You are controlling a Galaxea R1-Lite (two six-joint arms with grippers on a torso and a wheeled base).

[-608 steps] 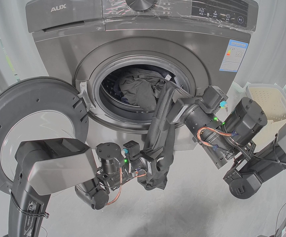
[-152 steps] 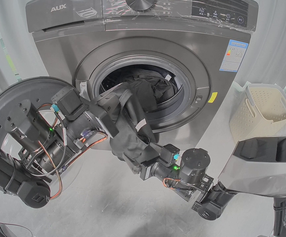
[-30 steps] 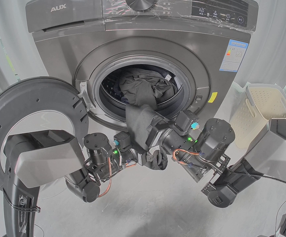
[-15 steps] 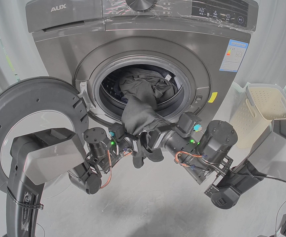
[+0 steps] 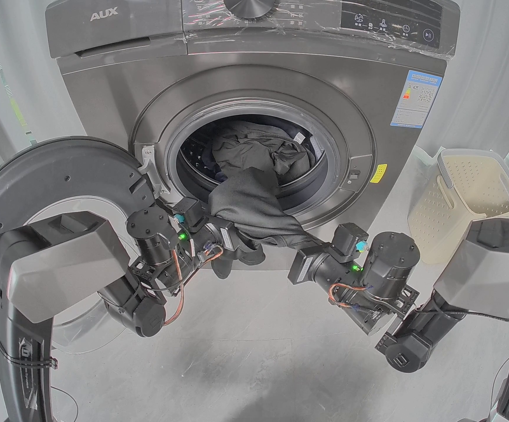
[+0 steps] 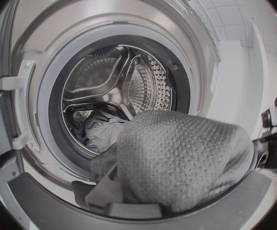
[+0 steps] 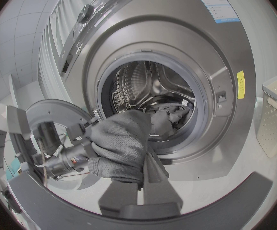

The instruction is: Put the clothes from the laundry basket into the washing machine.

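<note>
Charcoal knit garment (image 5: 248,203) sags at the washing machine mouth (image 5: 335,147), pinched by left end effector (image 5: 232,247) and right end effector (image 5: 295,248).

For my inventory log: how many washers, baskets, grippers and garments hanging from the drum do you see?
Washer: 1
Basket: 1
Grippers: 2, left gripper and right gripper
Hanging garment: 1
Total: 5

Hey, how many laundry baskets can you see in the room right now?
1. The cream laundry basket stands on the floor to the right of the washing machine, close beside its front corner. No clothes show inside it.
</note>
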